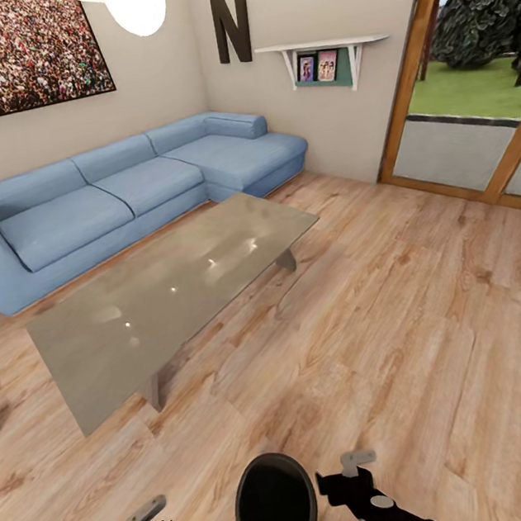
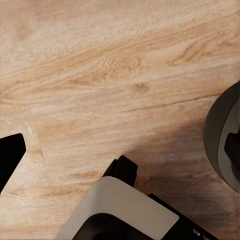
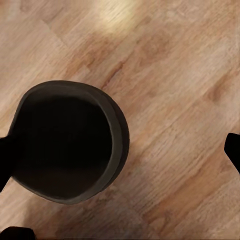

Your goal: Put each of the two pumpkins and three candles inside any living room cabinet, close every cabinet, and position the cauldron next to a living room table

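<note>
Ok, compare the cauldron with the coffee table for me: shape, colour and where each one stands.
The cauldron is a round, dark, open-mouthed pot; the coffee table is a long flat slab.
The cauldron is near black and matte; the coffee table is grey and glossy, with light reflections.
The cauldron sits between the left gripper and right gripper, apart from the table; the table stands before the blue sofa.
Both rest on the wooden floor.

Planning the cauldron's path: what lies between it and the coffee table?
Only bare wood floor between the cauldron and the table, as the head view shows.
</note>
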Controlling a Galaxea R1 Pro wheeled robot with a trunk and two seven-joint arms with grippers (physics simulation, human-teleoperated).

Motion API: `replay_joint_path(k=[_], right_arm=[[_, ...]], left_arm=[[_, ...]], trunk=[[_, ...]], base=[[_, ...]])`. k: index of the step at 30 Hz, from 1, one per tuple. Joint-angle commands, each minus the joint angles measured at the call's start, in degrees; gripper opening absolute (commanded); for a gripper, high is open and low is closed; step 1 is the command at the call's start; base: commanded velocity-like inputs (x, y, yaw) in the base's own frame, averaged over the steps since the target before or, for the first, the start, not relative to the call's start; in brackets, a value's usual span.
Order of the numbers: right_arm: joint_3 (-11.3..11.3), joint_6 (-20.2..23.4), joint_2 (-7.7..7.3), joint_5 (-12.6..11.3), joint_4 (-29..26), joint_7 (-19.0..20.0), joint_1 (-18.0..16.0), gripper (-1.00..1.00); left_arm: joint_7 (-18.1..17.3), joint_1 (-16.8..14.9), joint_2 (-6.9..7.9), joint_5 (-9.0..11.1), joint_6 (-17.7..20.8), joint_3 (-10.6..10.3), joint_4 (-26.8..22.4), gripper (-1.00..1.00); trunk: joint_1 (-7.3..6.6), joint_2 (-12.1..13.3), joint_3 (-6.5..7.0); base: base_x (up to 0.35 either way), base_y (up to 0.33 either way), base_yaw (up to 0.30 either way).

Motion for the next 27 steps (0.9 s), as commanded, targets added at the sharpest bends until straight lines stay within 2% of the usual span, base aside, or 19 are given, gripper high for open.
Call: replay_joint_path(k=[1, 4, 6, 8, 9, 13, 19, 22, 27], right_arm=[[0.59, -0.04, 0.02, -0.11, 0.09, 0.41, -0.04, 1.0], [0.95, 1.03, 0.05, 0.41, 0.18, 1.2, -0.03, 1.0], [1.62, 4.02, 0.09, 0.65, 0.18, 1.54, -0.03, 1.0], [2.42, 7.58, 0.13, 0.82, 0.03, 1.62, -0.02, 1.0], [2.82, 9.21, 0.14, 0.93, -0.16, 1.61, -0.02, 1.0], [3.15, 10.76, 0.19, 0.97, -0.43, 1.45, -0.02, 1.0], [3.26, 11.54, 0.83, 0.99, -0.63, 0.95, -0.02, 1.0], [3.21, 11.69, 2.15, 0.89, -0.68, 0.82, -0.02, 1.0], [3.16, 11.04, 2.83, 0.66, -0.75, 0.8, -0.02, 1.0]], left_arm=[[0.38, -0.01, 0.02, 0.42, 0.21, -0.42, -0.12, 1.0], [0.2, -0.01, -0.28, 0.11, 0.21, -0.78, -0.23, 1.0], [-1.32, -0.01, -0.52, -0.1, 0.23, -0.94, -0.33, 1.0], [-5.21, -0.05, -0.56, -0.15, 0.48, -1.15, -0.28, 1.0], [-9.27, -0.19, -0.58, -0.21, 0.76, -1.28, -0.19, 1.0], [-16.46, -0.65, -0.58, -0.71, 1.09, -1.48, -0.13, 1.0], [-19.18, -1.33, -1.01, -3.31, 0.04, -2.3, 1.42, 1.0], [-19.67, -1.33, -2.18, -4.25, -3.82, -3.68, 3.24, 1.0], [-20.0, -1.33, -2.37, -4.84, -7.08, -6.15, 3.91, 1.0]], trunk=[[0.0, -0.03, -0.05], [0.0, -0.03, -0.05], [0.0, -0.03, -0.05], [0.0, -0.03, -0.05], [0.0, -0.03, -0.05], [0.0, -0.03, -0.05], [0.0, -0.03, -0.05], [0.0, -0.03, -0.05], [0.0, -0.03, -0.05]], base=[[0.017, 0.018, 0.0], [0.01, 0.011, 0.0], [0.004, 0.004, 0.0], [0.001, 0.002, 0.0], [0.0, 0.0, 0.0], [0.0, 0.0, 0.0], [0.0, 0.0, 0.0], [0.0, 0.0, 0.0], [0.039, 0.025, 0.0]])
